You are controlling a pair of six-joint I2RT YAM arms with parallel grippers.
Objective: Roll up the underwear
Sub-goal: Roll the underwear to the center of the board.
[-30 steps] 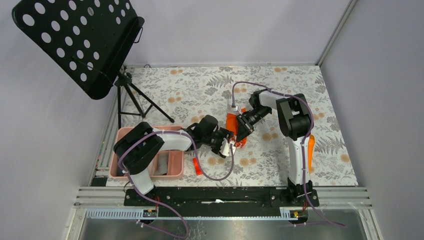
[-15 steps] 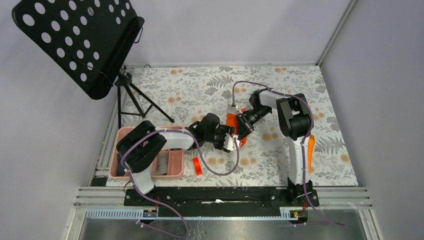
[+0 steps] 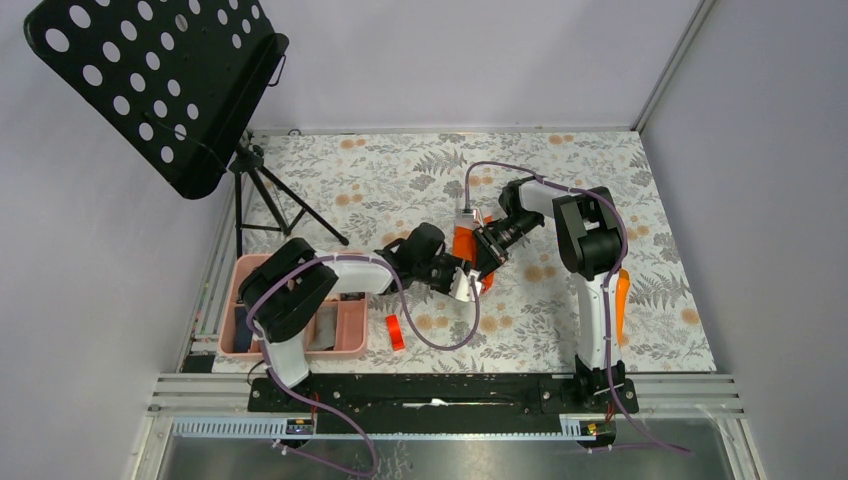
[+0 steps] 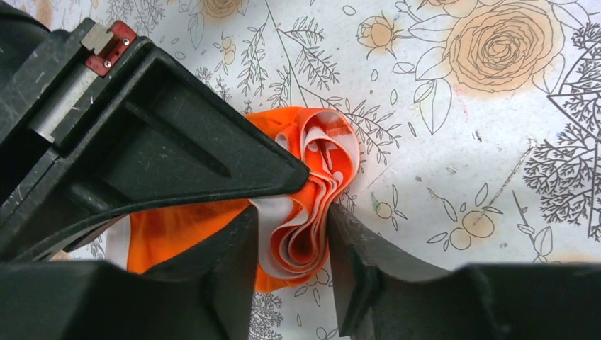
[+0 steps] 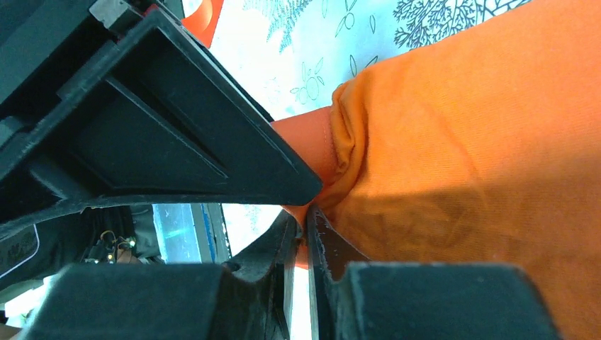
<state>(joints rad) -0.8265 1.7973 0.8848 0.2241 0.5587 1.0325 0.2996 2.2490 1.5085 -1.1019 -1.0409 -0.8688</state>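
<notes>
Lying mid-frame on the floral table (image 3: 400, 180), the orange underwear (image 3: 462, 243) is gripped from two sides. Left jaws, half open, press its rolled end from both sides; right jaws, almost closed, pinch its cloth edge.

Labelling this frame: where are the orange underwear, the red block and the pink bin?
orange underwear (image 4: 312, 191), left wrist view, rolled end.
red block (image 3: 394, 331), top view, its middle.
pink bin (image 3: 340, 351), top view, near rim.
</notes>
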